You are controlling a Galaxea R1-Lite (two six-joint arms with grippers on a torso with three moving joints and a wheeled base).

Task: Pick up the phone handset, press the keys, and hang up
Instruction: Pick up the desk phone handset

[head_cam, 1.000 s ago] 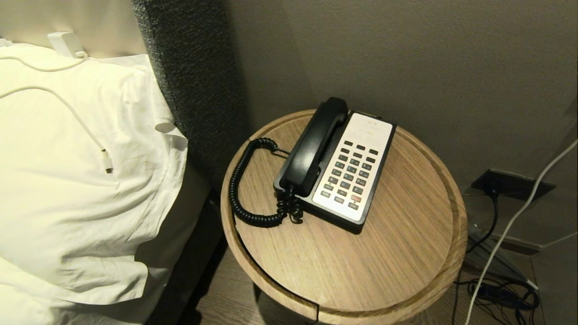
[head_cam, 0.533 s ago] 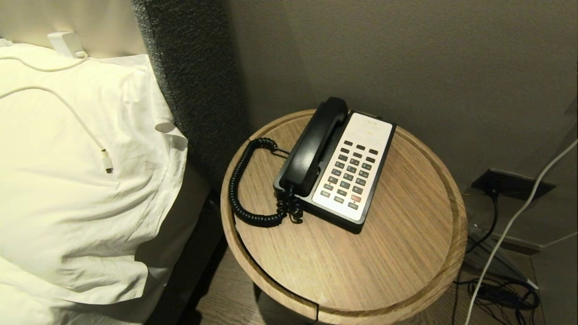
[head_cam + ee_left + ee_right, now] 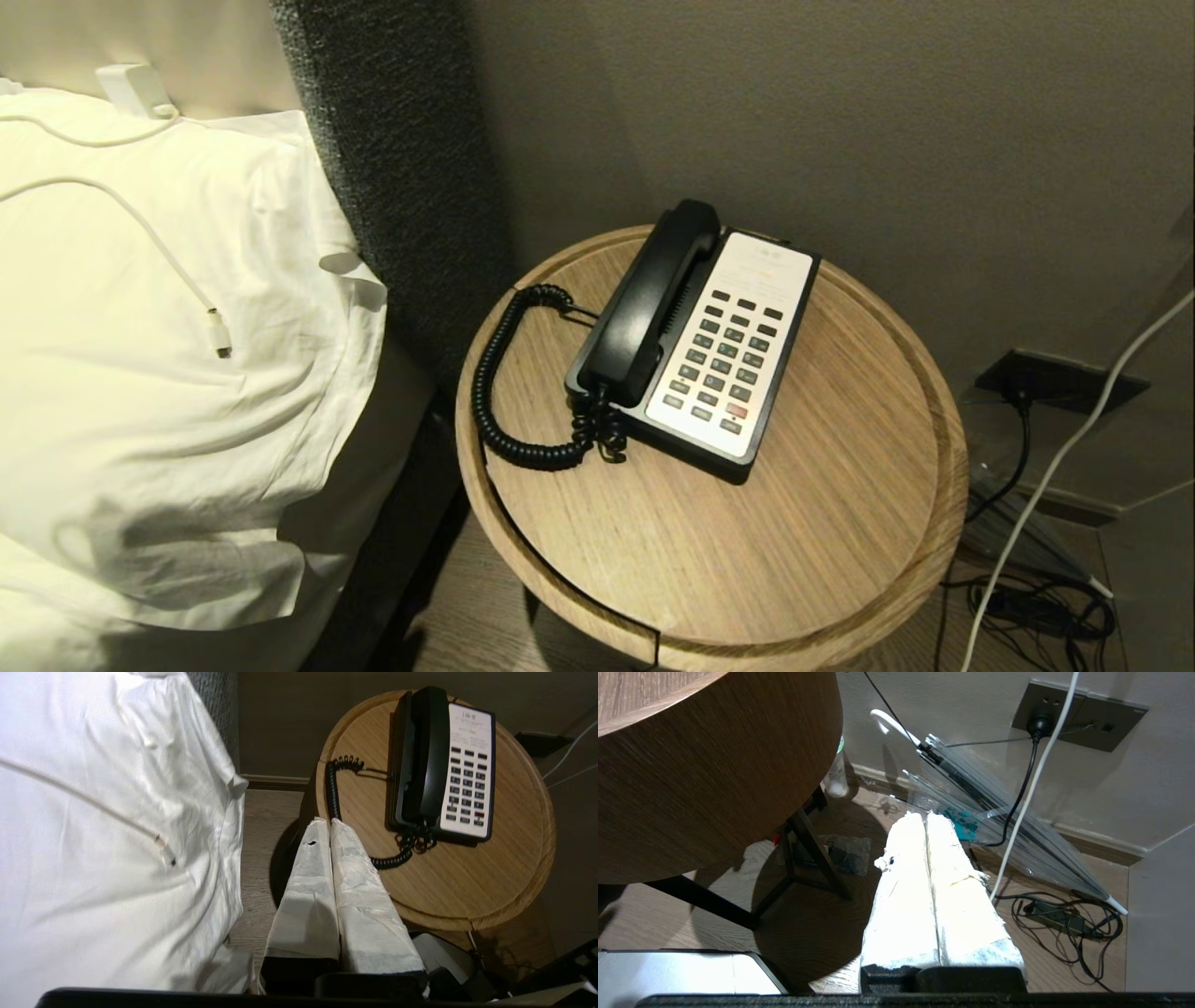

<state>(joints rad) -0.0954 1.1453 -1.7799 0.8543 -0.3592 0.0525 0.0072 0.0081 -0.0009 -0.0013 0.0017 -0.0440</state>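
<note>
Left gripper [image 3: 331, 828], pressed closed and empty, hangs near the table's [image 3: 840, 523] left edge. The gripper that takes the handset must open first. Phone handset [image 3: 651, 303] rests cradled left of the keys [image 3: 728, 364]; its coiled cord [image 3: 509, 392] could drag the base.

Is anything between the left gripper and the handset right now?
Nothing solid. The left gripper, shut, is off the table's near-left edge, and the handset rests in its cradle. Only the coiled cord loops across the tabletop between them, low and beside the phone.
</note>
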